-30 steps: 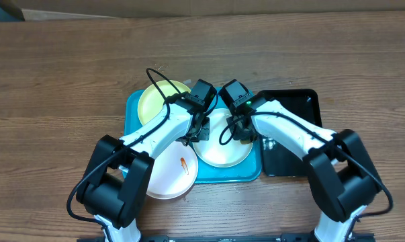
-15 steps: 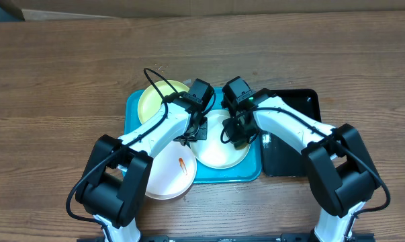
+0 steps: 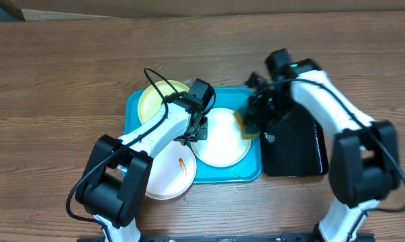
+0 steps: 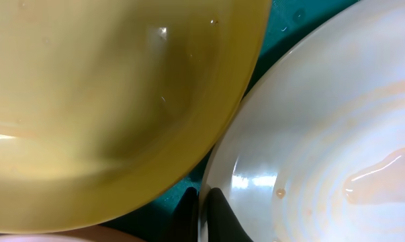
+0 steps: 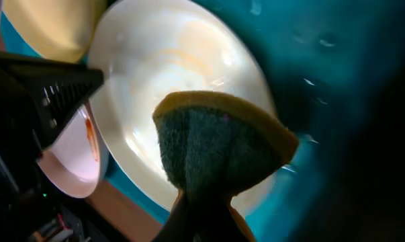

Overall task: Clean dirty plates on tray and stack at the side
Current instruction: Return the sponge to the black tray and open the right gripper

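Observation:
On the turquoise tray [image 3: 131,114] a pale yellow-green plate [image 3: 156,101] lies at the back left and a white plate [image 3: 222,142] in the middle. A second white plate [image 3: 167,176], with a red-orange smear, overhangs the tray's front left edge. My left gripper [image 3: 197,132] is shut on the middle plate's left rim. In the left wrist view its fingers [image 4: 215,214] pinch that rim [image 4: 215,161] beside the yellow-green plate [image 4: 108,101]. My right gripper [image 3: 252,118] is shut on a green and yellow sponge [image 5: 215,148], raised over the middle plate's right edge [image 5: 168,67].
A glossy black tray [image 3: 297,149] stands against the turquoise tray's right side, partly under my right arm. Brown wooden tabletop [image 3: 61,74] surrounds both trays. Faint wet streaks show on the middle white plate [image 4: 363,175].
My right arm has lifted the sponge off the middle white plate and swung right, toward the black tray. The left gripper has stayed on the plate's rim.

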Robot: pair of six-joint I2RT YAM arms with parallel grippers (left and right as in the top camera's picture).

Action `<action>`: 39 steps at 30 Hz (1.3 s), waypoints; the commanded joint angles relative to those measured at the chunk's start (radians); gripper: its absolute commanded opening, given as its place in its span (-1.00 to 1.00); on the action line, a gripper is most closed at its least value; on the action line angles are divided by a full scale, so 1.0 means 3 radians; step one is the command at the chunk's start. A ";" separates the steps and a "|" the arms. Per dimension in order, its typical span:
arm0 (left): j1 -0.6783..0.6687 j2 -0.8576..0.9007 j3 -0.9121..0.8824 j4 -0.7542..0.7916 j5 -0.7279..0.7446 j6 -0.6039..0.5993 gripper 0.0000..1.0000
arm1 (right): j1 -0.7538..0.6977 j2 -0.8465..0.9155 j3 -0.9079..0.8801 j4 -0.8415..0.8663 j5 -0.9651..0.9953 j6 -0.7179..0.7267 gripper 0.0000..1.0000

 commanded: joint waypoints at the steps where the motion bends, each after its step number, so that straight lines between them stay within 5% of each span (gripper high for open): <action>1: 0.0011 0.0048 -0.0024 0.0027 0.0066 -0.0084 -0.81 | -0.0239 -0.0359 0.0111 -0.0234 0.0561 -0.0046 -0.92; 8: 0.0004 0.0048 -0.0024 0.0086 0.0130 -0.0084 -0.50 | -0.0509 -0.0360 -0.0074 -0.0181 0.1742 0.0589 -0.92; 16: 0.0004 0.0048 -0.0024 0.0160 0.0131 -0.0085 -0.30 | -0.0515 -0.0360 -0.0720 0.0661 0.1944 0.0631 -0.92; 24: 0.0004 0.0051 -0.0025 0.0161 0.0128 -0.0084 -0.23 | -0.0523 -0.0361 -0.0842 0.0914 0.1912 0.0646 0.20; 31: -0.0003 0.0070 -0.0060 0.0160 0.0130 -0.0127 -0.26 | -0.0618 -0.0361 -0.0407 0.0563 0.1831 0.0748 0.39; 36: -0.0003 0.0125 -0.0075 0.0160 0.0156 -0.0159 -0.89 | -0.0833 -0.0361 -0.0334 0.0528 0.1663 0.0841 0.52; 39: 0.0000 0.0121 -0.0043 0.0153 0.0240 -0.0104 -0.92 | -0.1033 -0.0361 -0.0296 0.0490 0.1357 0.0838 0.54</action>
